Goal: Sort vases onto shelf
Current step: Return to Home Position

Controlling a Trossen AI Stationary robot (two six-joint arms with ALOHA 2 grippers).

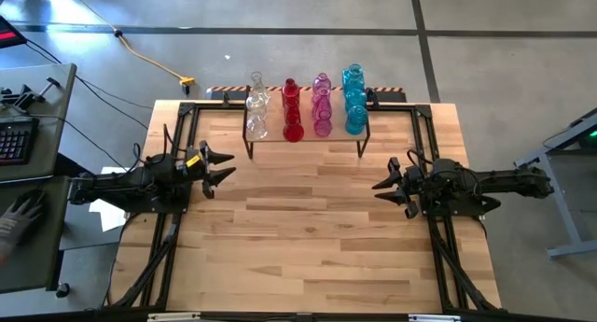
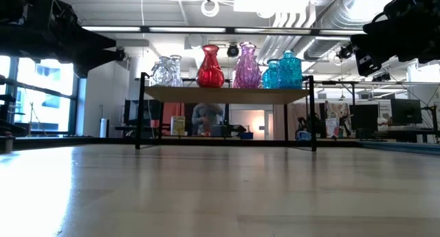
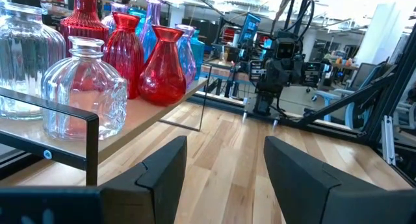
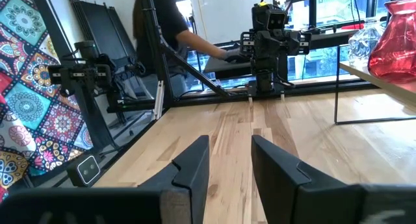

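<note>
Several glass vases stand upright on their bases on the shelf (image 1: pixel 308 135), a light-wood board on thin black legs at the table's far side. They sit in columns: clear vases (image 1: pixel 256 107), red vases (image 1: pixel 292 112), pink vases (image 1: pixel 322 107), blue vases (image 1: pixel 354 103). The low view shows them in a row on the shelf (image 2: pixel 227 94). My left gripper (image 1: pixel 227 167) hovers open over the table's left part, clear of the shelf. My right gripper (image 1: pixel 381 188) hovers open over the right part. Both are empty.
Bare wooden tabletop (image 1: pixel 308 238) stretches between the arms and toward the near edge. A black frame (image 1: pixel 177 126) runs around the table. A person (image 4: pixel 169 23) stands beyond the table's left side, a gloved hand (image 1: pixel 23 215) near a desk there.
</note>
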